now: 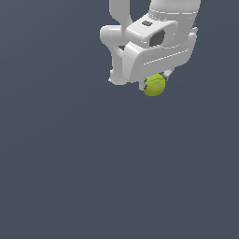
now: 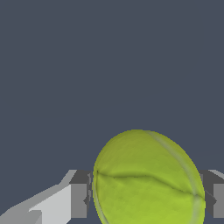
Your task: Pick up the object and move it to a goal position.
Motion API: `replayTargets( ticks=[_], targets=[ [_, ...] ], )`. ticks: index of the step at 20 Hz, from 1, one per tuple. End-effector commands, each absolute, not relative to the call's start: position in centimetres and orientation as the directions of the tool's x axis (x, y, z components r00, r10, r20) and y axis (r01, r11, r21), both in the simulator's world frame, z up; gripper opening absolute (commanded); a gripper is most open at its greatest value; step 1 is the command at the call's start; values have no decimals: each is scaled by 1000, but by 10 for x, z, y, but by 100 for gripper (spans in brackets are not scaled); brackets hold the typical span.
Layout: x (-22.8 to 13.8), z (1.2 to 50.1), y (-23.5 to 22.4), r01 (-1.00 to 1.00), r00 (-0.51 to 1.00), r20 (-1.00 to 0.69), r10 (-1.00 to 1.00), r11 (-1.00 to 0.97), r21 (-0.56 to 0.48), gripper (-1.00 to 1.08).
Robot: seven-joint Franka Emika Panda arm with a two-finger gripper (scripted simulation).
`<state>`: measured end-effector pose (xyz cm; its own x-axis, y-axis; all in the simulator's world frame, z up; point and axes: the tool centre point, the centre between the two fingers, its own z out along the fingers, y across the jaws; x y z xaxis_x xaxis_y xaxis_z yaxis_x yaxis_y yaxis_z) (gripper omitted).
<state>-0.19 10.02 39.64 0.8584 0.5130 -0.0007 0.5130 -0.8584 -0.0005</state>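
While the white arm reaches down from the upper edge of the exterior view, its gripper (image 1: 155, 82) clasps the yellow-green ball (image 1: 154, 86).

Seen from outside, the wrist and hand form a bulky white block tilted a little, with the ball tucked directly beneath it and nearly all of it showing below the housing. From the wrist camera, the ball (image 2: 148, 179) sits squarely between the two fingers (image 2: 78, 199), one dark-padded finger pressed against each flank, pale seam lines curving across its face. Behind everything lies a plain slate-grey tabletop (image 1: 70, 163); whether the ball touches it cannot be told.
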Motion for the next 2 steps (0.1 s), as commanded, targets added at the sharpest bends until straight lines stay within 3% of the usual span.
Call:
replayTargets(
  ticks=[1, 2],
  targets=[
    [-1, 399, 101, 513, 859, 0, 513, -859, 0, -100],
    [-1, 399, 101, 513, 859, 0, 513, -859, 0, -100]
  ],
)
